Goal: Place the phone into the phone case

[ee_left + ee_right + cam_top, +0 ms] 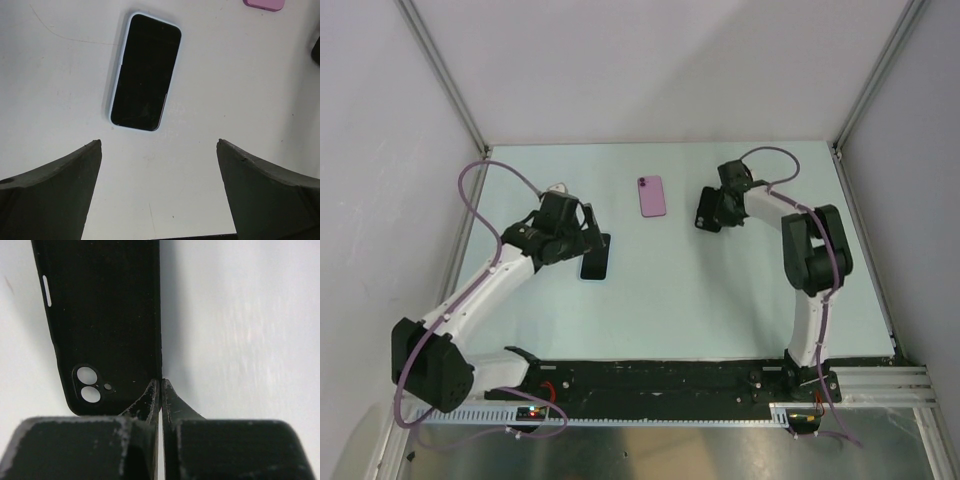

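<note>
Left gripper [159, 145] agape near phone [145, 79], right gripper [160, 381] clenched at black case [105, 315] edge

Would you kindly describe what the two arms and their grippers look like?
Both the left arm and right arm have white link shells with black joints, and a lilac cable runs along each. The left gripper has broad, dark wedge fingers; the right gripper has the same, scuffed pale along the edges.
</note>
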Robot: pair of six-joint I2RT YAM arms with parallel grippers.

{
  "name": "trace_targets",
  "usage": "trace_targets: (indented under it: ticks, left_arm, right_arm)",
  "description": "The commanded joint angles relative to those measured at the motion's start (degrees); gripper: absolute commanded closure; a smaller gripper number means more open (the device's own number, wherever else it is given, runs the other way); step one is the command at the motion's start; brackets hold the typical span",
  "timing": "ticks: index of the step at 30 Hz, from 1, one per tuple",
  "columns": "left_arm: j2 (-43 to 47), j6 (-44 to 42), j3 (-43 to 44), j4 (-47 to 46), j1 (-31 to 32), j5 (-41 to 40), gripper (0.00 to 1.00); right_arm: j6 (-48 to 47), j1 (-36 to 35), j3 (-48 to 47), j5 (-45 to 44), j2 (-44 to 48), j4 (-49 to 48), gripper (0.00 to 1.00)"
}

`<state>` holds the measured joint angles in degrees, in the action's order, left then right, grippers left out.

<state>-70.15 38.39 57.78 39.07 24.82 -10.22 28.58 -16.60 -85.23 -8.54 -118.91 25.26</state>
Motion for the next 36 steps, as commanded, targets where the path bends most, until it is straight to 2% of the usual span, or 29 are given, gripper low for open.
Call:
trace_targets:
  ticks: [1,8,11,15,18,22,23,25,28,33,36]
  left_arm:
    - [-2.0,2.0,3.1,-1.8,1.8,-0.7,0.0]
    - [-6.9,4.5,3.0,-3.6,7.0,-0.3,0.02]
    - [-9.7,4.0,3.4,-5.0,9.0,0.5,0.07]
    - [-14.2,-1.0,5.8,-6.4,11.0,3.8,0.15]
    - [-18.5,-7.0,9.6,-6.5,11.9,5.9,0.19]
    - [-24.2,-14.0,14.9,-6.4,12.8,7.8,0.22]
    - [-25.7,-15.7,16.1,-6.3,13.2,8.0,0.22]
    - [-28.5,-18.2,18.5,-6.3,13.6,8.3,0.23]
    - [-33.1,-20.6,22.3,-6.3,14.0,9.5,0.27]
    - [-40.4,-22.1,27.6,-5.8,14.2,8.8,0.36]
    - [-43.3,-21.4,29.4,-5.7,14.3,8.3,0.4]
  right_arm:
    - [-0.2,-4.4,10.6,1.7,12.2,0.8,1.0]
    - [6.0,-16.6,30.2,3.2,26.2,-3.5,1.0]
    - [8.4,-22.9,34.2,2.6,28.7,-5.0,1.0]
    - [6.6,-28.9,37.6,2.0,30.9,-6.7,0.98]
    - [5.2,-30.3,39.0,1.3,32.8,-6.5,0.85]
    - [5.4,-30.4,39.5,-0.2,36.5,-5.6,0.5]
    - [6.0,-30.4,39.6,-0.8,37.6,-4.9,0.45]
    - [7.3,-30.3,39.8,-1.9,39.8,-3.6,0.41]
    - [10.3,-30.6,41.2,-2.3,42.4,-2.1,0.44]
    - [16.1,-32.4,45.8,-2.4,46.9,-2.4,0.66]
    - [18.7,-34.1,48.7,-2.3,49.0,-3.6,0.76]
